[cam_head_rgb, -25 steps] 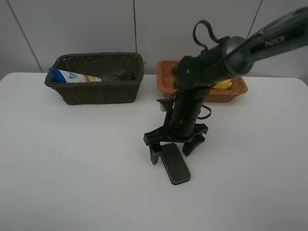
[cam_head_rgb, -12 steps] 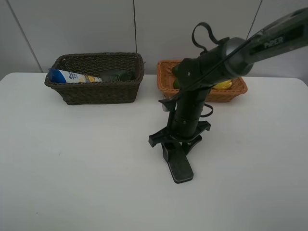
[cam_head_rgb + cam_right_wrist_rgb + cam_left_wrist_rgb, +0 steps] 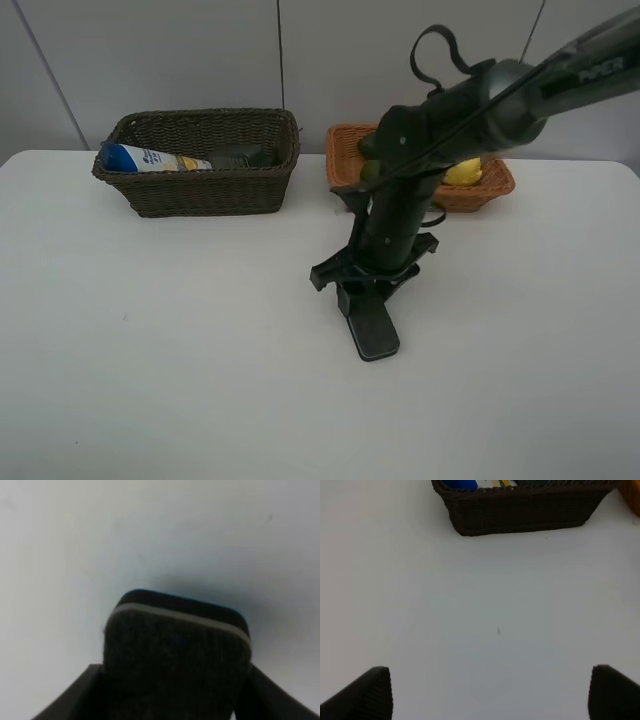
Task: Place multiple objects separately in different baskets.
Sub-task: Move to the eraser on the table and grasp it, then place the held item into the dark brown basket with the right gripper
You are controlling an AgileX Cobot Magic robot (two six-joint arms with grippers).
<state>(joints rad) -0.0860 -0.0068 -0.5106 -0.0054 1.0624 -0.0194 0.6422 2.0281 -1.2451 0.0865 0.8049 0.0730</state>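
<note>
Closed now, where a second ago they straddled it wide: the right gripper (image 3: 362, 300) has its jaws drawn in against the long sides of the black flat eraser (image 3: 371, 331), and the eraser still lies at about the same slant as before. We see it best from the right wrist, where the dark felt face of the eraser (image 3: 176, 652) fills the gap between the two fingers (image 3: 82, 692), pinched at one end with the other end jutting out over the white table (image 3: 180, 350). We judge it barely lifted, if at all; its shadow sits tight beneath it.

How will it handle? We reckon light, stiff in the body, soft on the felt face, with a pale band along the edge. Nothing fragile here. The grip sits well off centre, so the free end may sag or twist when it rises; a hold nearer the middle would ride steadier.

Over on the other side, the left gripper (image 3: 490, 695) hangs spread wide with nothing between its fingers, above bare table in front of the dark brown basket (image 3: 205, 185). That basket already holds the white blue-capped bottle (image 3: 150, 159). The light orange-tan basket (image 3: 480, 190) behind the arm shows the yellow lemon (image 3: 463, 172).
</note>
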